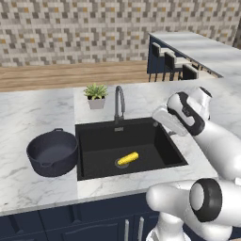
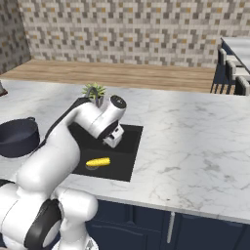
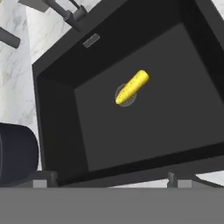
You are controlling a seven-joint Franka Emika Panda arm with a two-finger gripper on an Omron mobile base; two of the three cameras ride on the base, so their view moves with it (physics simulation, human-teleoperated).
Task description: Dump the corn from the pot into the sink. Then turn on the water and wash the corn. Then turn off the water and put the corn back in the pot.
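Hanging above the right part of the sink (image 1: 89, 155), the white arm's hand is seen from both base views; the gripper (image 3: 111, 181) is glimpsed in the hand view by two small grey fingertips (image 3: 41, 180) set wide apart at the bottom, with nothing between them, so the pincer is released.

Item, cabinet fronts (image 1: 70, 223): dark navy, with metal handles, located under the near counter edge.

Item, counter (image 2: 195, 146): white marble with grey veining, surrounding the basin.

Item, pot (image 1: 52, 153): wide, dark navy-grey, two small side handles, no lid, standing upright on the counter just beside the sink's left rim; nothing is seen inside it. Its rounded side is also caught at the left edge of the hand view.

Item, sink: rectangular black basin set into the marble.

Item, corn (image 1: 128, 158): small yellow cob, lying on its side on the basin floor, across the round metal drain (image 3: 124, 97), roughly in the middle of the basin and well apart from the pot. It is untouched by the gripper.

Item, faucet (image 1: 119, 101): grey, arched spout, mounted at the back rim of the sink; no water is seen running.

Item, plant (image 1: 96, 96): small green plant in a white pot, placed on the counter just left of the faucet.

Item, wooden floor and mosaic-tiled wall, recorded beyond the counter; dark stools (image 1: 172, 63) at a second counter, far right.
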